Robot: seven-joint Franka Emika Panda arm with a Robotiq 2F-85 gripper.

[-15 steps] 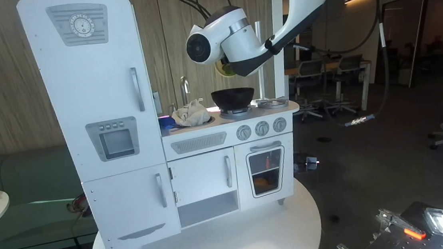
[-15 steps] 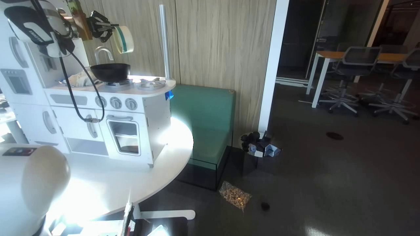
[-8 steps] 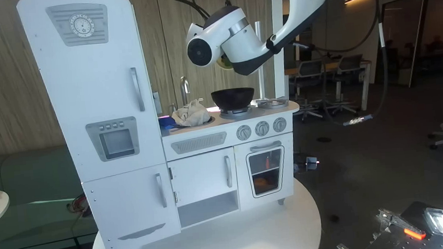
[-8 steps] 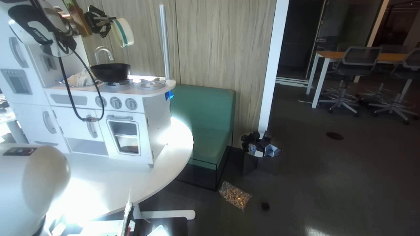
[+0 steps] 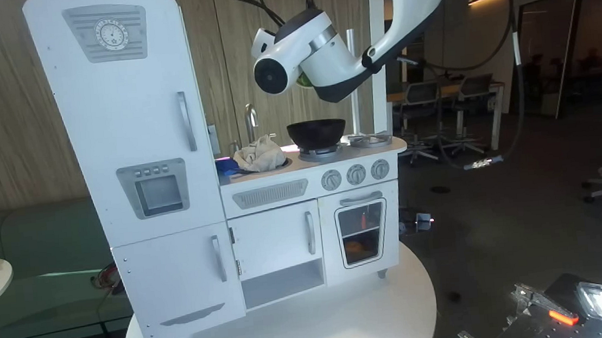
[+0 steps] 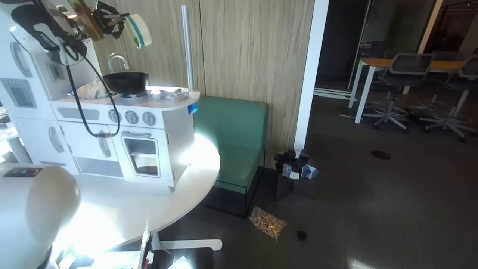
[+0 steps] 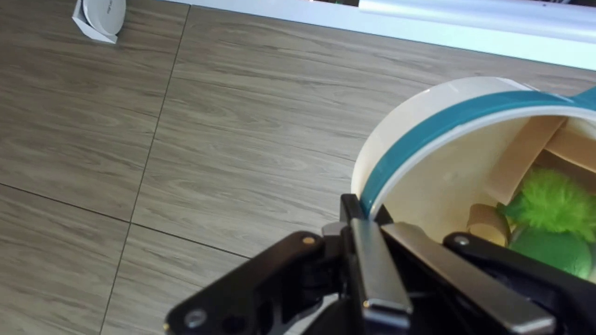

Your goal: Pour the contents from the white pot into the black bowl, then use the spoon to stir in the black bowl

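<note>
My gripper (image 7: pixel 368 209) is shut on the rim of the white pot (image 7: pixel 458 90), which has a teal band; one finger is inside, one outside. The pot holds a green fuzzy piece, a green rounded piece and tan pieces. In an exterior view the gripper (image 6: pixel 112 22) holds the pot (image 6: pixel 146 31) in the air, tipped on its side, opening toward the wrist, above the black bowl (image 6: pixel 126 82). The bowl (image 5: pixel 317 134) sits on a stove burner; its inside is hidden. In an exterior view the wrist hides most of the pot (image 5: pixel 304 80). No spoon shows.
A pale cloth (image 5: pixel 259 155) lies in the toy sink beside the bowl, near a faucet (image 5: pixel 251 121). A second burner (image 5: pixel 370 140) is on the bowl's other side. A metal pole (image 6: pixel 187 48) rises behind the stove. The tall toy fridge (image 5: pixel 128 124) stands beside the counter.
The gripper and the held pot have risen, and the pot has tipped a little further. In an exterior view less of the pot shows behind the wrist. The black bowl has not moved.
</note>
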